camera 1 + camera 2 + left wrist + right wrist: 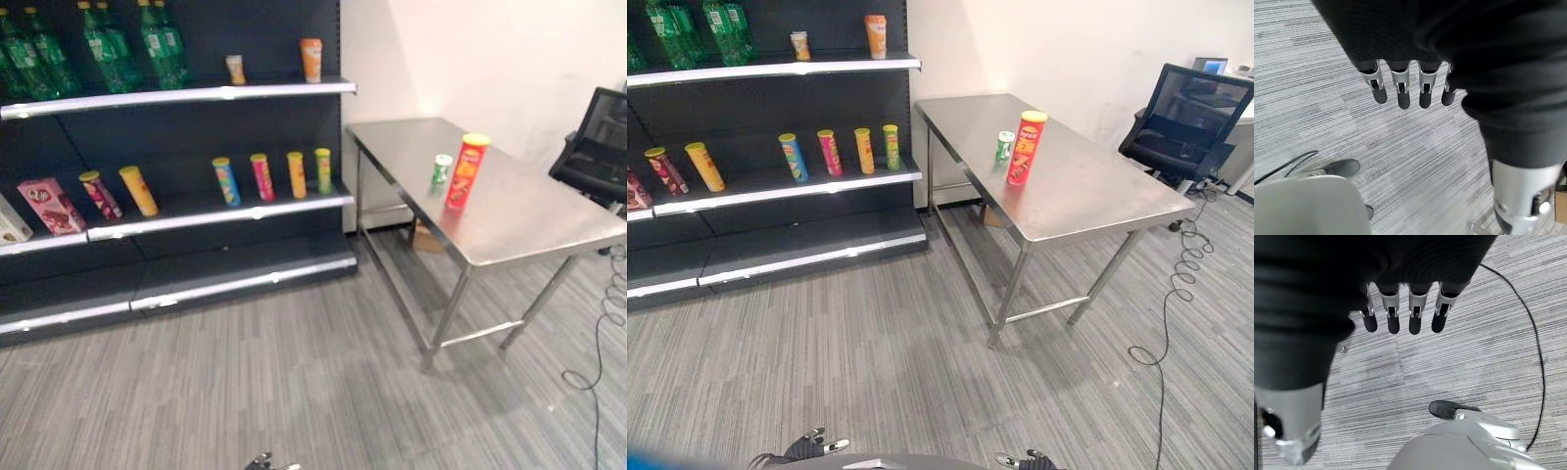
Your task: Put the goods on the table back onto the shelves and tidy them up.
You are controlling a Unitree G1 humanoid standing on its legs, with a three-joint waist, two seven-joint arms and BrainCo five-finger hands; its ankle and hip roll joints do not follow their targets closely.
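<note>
Low over the grey floor, the left robot hand (1410, 88) and right robot hand (1400, 316) hang with fingers relaxed, holding nothing. Well ahead, a red can (1026, 147) and small green can (1005, 146) stand upright, just beside each other, on the tabletop (1097, 196) next to the shelves (774, 181).

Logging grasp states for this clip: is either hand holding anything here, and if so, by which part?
Nothing is held. The left hand and right hand hang with straight fingers over the floor; the red can and green can stand on the table.
</note>
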